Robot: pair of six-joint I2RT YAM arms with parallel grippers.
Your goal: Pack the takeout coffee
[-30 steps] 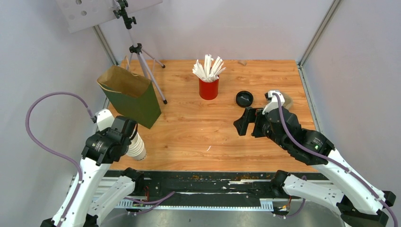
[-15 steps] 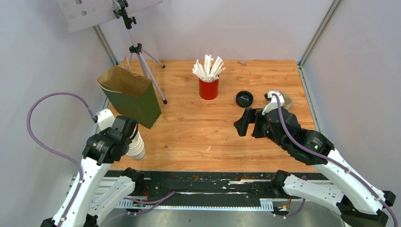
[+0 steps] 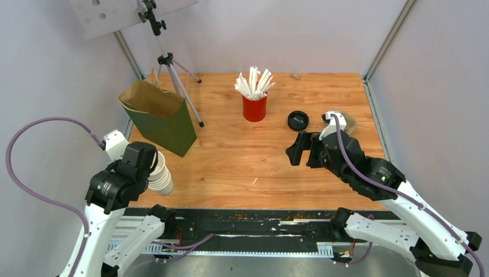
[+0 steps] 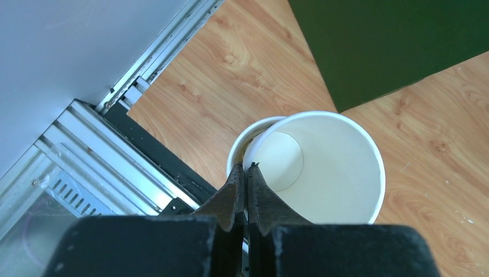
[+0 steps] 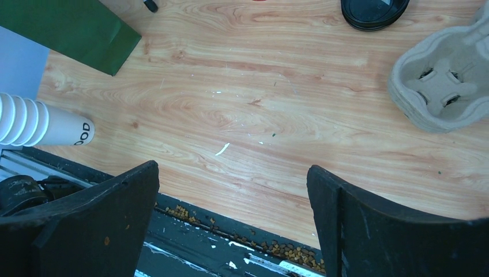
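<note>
1. Compared with a second ago, the left arm has risen a little. It has taken the stack of white paper cups [image 3: 160, 178] a little to the left, and its purple cable now loops wider.
2. The left claw [image 4: 246, 168], about half open a second ago, is now pinched shut. Its two fingertips meet on the rim of the top cup [image 4: 340, 173], with the thin paper wall between them. A second cup rim shows just behind and to the left of that rim.
3. The stack leans with its mouth toward the arm, and its base is at the near left edge of the table [image 3: 242, 156]. I cannot tell whether the base touches the wood.
4. The right arm has not moved. The right claw [image 5: 232, 170] hangs over the middle right of the table with its fingers spread wide, holding and touching nothing.
5. The green paper bag [image 3: 161, 118] stands open-topped just beyond the stack, near it but apart.
6. The black lid [image 3: 298, 120] lies flat on the table well to the right, so no cup wears it. It lies just beside the moulded cup carrier [image 5: 444, 81], which is partly hidden by the right arm in the top view.
7. Farther back, near the middle, stands the red cup of white sticks [image 3: 254, 108]. A tripod [image 3: 176, 81] stands at the far left behind the bag.
</note>
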